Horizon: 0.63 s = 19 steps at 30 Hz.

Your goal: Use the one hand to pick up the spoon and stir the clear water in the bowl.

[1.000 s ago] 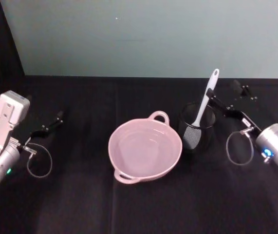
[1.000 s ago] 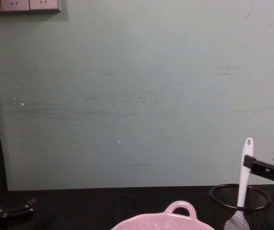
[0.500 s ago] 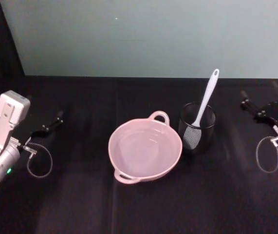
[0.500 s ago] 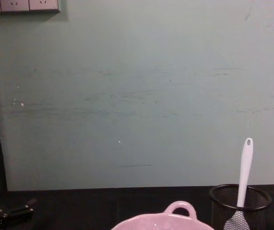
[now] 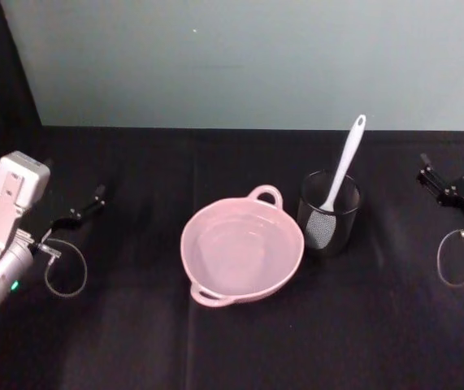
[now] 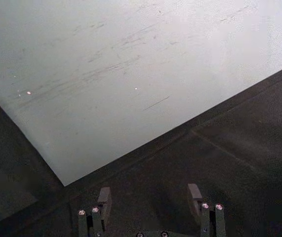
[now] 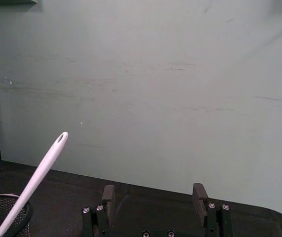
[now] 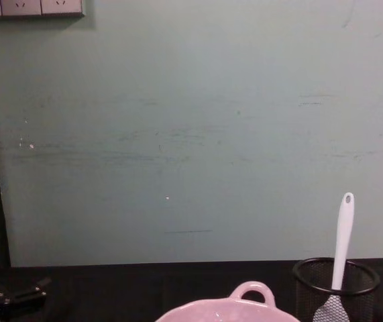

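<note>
The white spoon (image 5: 343, 166) stands head-down in a black wire-mesh cup (image 5: 329, 218), its handle leaning up and to the right. Left of the cup sits the pale pink bowl (image 5: 242, 250) with clear water in it. My right gripper (image 5: 451, 159) hovers open at the table's far right, well away from the spoon. Nothing lies between its fingers (image 7: 199, 191). In the right wrist view the spoon (image 7: 41, 170) handle and the cup (image 7: 5, 215) show off to one side. My left gripper (image 5: 81, 207) rests open at the far left. The chest view shows the spoon (image 8: 342, 236) upright in the cup (image 8: 335, 288) beside the bowl (image 8: 238, 310).
A black cloth (image 5: 134, 341) covers the table, and a pale green wall (image 5: 256, 57) stands right behind it. Cable loops hang by both wrists. Bare cloth lies in front of the bowl and between the cup and the right gripper.
My right gripper has drawn back to the right, from beside the spoon's handle to the table's far right edge. The spoon stays in the cup. The left arm has not moved.
</note>
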Available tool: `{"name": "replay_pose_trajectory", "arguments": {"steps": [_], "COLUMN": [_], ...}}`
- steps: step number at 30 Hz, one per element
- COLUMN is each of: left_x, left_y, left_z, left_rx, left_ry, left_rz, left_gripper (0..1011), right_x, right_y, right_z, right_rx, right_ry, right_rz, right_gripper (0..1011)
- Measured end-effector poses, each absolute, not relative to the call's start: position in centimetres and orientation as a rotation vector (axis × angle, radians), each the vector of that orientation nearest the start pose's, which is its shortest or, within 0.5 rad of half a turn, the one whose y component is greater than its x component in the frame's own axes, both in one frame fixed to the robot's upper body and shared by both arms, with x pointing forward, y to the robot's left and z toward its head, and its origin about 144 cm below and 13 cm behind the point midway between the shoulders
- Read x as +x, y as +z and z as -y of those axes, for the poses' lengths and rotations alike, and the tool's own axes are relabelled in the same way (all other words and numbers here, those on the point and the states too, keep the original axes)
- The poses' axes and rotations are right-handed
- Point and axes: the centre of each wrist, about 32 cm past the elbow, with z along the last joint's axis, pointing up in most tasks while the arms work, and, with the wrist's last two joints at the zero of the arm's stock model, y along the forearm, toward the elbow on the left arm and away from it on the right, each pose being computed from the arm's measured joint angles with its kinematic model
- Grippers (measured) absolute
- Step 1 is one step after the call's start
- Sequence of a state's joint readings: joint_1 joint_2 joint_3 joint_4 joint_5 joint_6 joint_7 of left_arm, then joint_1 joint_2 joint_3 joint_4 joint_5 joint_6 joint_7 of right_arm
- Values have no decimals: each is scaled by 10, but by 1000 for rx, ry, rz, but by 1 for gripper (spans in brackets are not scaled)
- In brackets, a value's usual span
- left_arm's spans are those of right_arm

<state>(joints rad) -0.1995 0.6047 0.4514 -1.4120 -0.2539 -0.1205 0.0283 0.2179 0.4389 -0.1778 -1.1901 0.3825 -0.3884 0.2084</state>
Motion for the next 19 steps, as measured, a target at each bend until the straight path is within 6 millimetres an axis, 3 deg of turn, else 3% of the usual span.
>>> {"name": "replay_pose_trajectory", "arguments": {"steps": [19], "left_x": [489], "left_y": [1140], "left_z": [-310], "left_rx": [304], "left_ry": [1248], "left_rz": [285], "left_gripper": [1011], "right_x": [506], "right_y": [1120], "right_z": [355], "right_rx": [44], "right_ry": [-1332], "right_rz": [227], "right_gripper": [1002]}}
